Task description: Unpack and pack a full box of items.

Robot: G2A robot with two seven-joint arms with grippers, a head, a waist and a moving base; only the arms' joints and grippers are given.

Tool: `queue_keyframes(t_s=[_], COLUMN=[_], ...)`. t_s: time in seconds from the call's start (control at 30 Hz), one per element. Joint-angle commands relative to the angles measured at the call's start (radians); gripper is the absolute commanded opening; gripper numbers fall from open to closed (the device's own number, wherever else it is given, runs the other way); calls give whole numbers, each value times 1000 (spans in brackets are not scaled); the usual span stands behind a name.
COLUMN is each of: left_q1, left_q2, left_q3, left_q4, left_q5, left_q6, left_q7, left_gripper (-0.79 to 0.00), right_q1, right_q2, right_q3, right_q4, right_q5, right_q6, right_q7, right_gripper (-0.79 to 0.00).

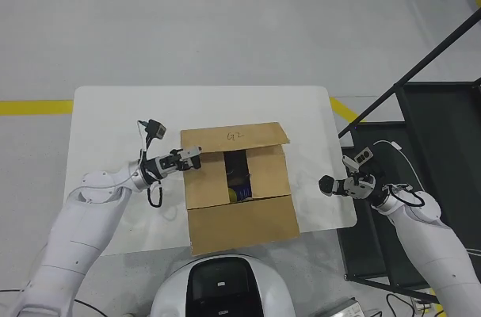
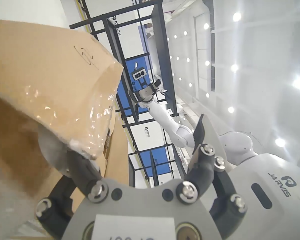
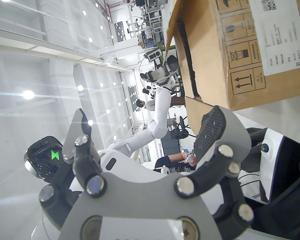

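Unpacking is judged barely begun: the cardboard box (image 1: pixel 268 174) is met at one flap (image 2: pixel 52 76) by the open left pincer (image 1: pixel 188 156), the open right pincer (image 1: pixel 327 185) held well apart; wider opening is called for next.

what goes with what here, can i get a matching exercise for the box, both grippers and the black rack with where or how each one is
Things
1. box
2. left gripper
3. right gripper
4. black rack

Place or state
a. jaws open, clear of the box, near the edge of the table
b. on the floor beside the table
c. mid-table, top flaps parted
d. jaws open, right at a box flap

Pairs: 1-c, 2-d, 3-a, 4-b
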Motion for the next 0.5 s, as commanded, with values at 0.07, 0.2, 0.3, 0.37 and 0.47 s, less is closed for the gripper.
queue_keyframes(t_s=[0.07,0.2,0.3,0.37,0.47], left_q1=[-57,-129,-189,-227,-273], left_q2=[-15,-36,-53,-67,-88], left_q3=[21,41,62,77,99], left_q4=[47,136,211,258,322], left_q5=[-23,-57,-83,-99,-146], left_q6=[-5,-7,-8,-10,-14], left_q7=[17,43,45,47,39], left_gripper=[0,0,0,0,0], right_q1=[0,0,0,0,0], right_q2=[0,0,0,0,0], right_q3=[0,0,0,0,0], right_q4=[0,0,0,0,0], right_q5=[0,0,0,0,0], right_q6=[0,0,0,0,0], right_q7=[0,0,0,0,0], right_gripper=[0,0,0,0,0])
